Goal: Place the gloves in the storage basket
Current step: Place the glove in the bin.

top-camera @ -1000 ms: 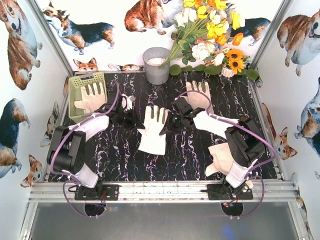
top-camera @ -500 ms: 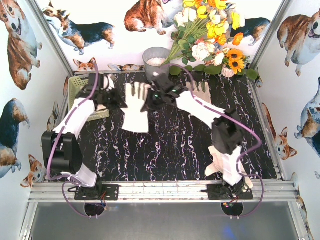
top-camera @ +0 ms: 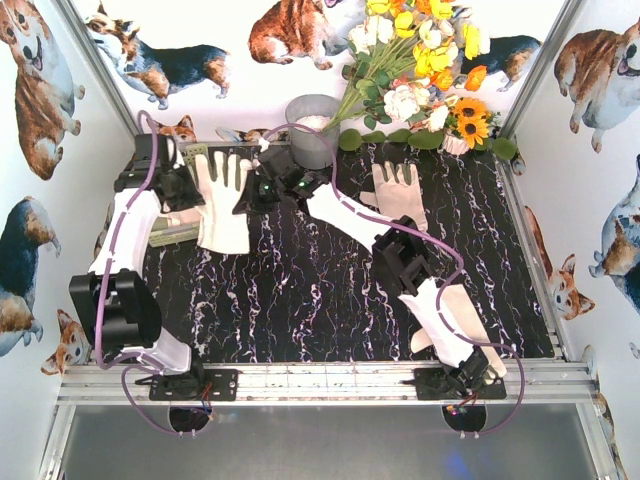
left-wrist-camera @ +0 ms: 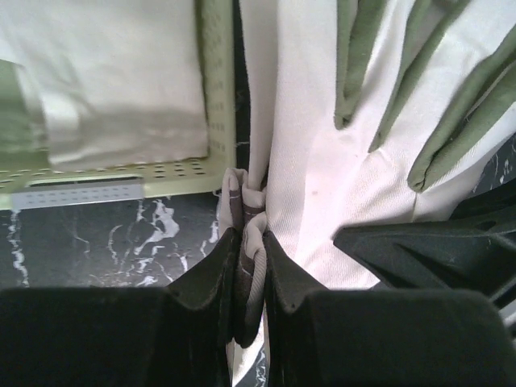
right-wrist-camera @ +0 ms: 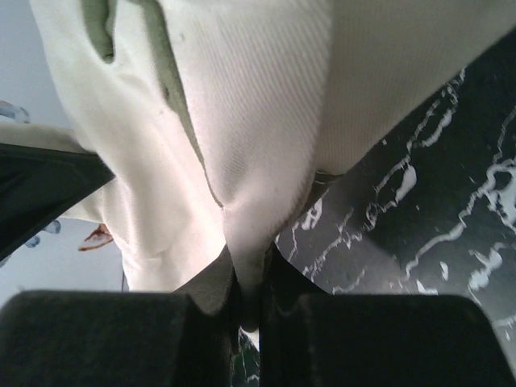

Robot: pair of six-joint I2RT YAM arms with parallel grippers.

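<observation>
Left arm (top-camera: 125, 225) stretched far forward along left side, elbow low near base, wrist turned inward to right. Left gripper (left-wrist-camera: 246, 266) pinched tight, fingers (left-wrist-camera: 201, 282) squeezing bunched fold at edge of glove (left-wrist-camera: 322, 177). Right arm (top-camera: 345, 212) reached diagonally across toward far left, forearm long and straight, elbow raised about halfway out. Right gripper (right-wrist-camera: 250, 294) clamped too, fingers nearly meeting, cloth of same glove trapped between. Grippers faced each other, close together, up off surface.

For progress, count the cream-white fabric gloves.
4 gloves: one between left gripper and right gripper, one in the pale green plastic basket, one at far right, one under the right arm. Others may be hidden.
</observation>
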